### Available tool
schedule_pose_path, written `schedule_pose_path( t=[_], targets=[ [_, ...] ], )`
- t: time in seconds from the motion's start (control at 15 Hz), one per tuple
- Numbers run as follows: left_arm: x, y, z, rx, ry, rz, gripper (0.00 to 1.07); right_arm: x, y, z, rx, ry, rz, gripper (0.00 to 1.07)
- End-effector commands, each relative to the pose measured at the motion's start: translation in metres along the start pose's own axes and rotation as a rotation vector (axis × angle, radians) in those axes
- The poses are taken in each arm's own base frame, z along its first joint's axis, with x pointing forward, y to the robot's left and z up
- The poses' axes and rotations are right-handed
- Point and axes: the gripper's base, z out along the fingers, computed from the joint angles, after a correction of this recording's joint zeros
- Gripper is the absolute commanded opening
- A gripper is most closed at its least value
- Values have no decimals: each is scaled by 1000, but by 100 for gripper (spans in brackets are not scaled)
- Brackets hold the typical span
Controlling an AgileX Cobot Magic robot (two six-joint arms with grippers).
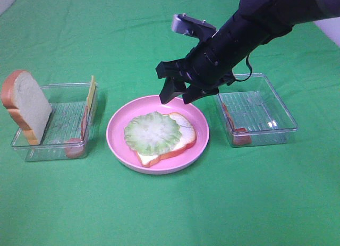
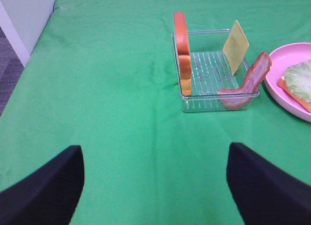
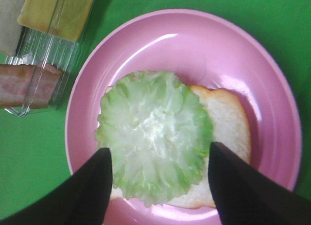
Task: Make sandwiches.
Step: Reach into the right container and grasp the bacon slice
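Observation:
On the pink plate [image 1: 113, 142] lies a white bread slice [image 1: 184, 130] with an orange-brown crust. A round green lettuce leaf [image 1: 153, 132] rests on top of it. My right gripper [image 1: 176, 98] hovers over the far side of the plate. It is open and nothing sits between its fingers. In the right wrist view the lettuce [image 3: 154, 132] and bread [image 3: 227, 119] lie directly below this gripper [image 3: 160, 147]. My left gripper [image 2: 154, 148] is open above bare green cloth, short of the left tray [image 2: 204, 102], and is out of the exterior high view.
The clear left tray [image 1: 53, 150] holds an upright bread slice [image 1: 26, 105], a yellow cheese slice [image 1: 91, 92] and a reddish meat strip [image 1: 83, 130]. A clear right tray [image 1: 265, 110] holds a red meat piece [image 1: 240, 137]. Green cloth covers the table.

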Motion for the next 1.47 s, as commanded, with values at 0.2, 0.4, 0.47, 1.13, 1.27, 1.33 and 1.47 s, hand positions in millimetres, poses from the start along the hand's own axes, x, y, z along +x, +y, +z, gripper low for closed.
schedule_pose_path(
  t=[0.2,0.4,0.47,1.13,1.27,1.33,1.47],
  targets=[
    [1,0,-3,-3,-29,3,77,4,1,-42,153,21,24,60],
    [1,0,-3,-3,-29,3,77,20,-12,-63,367,168,47,60],
    [1,0,-3,-3,-29,3,77,22,-14,-61,382,201,55,61],
    [1,0,-3,-3,-29,3,77,16,-51,-20,406,196,87,62],
    [1,0,-3,-3,-29,3,77,14,-51,-20,405,176,84,55],
    [1,0,-3,-3,-29,3,77,14,-51,-20,405,176,84,55],
    [1,0,-3,-3,-29,3,77,15,-51,-20,405,177,83,51]
  ],
)
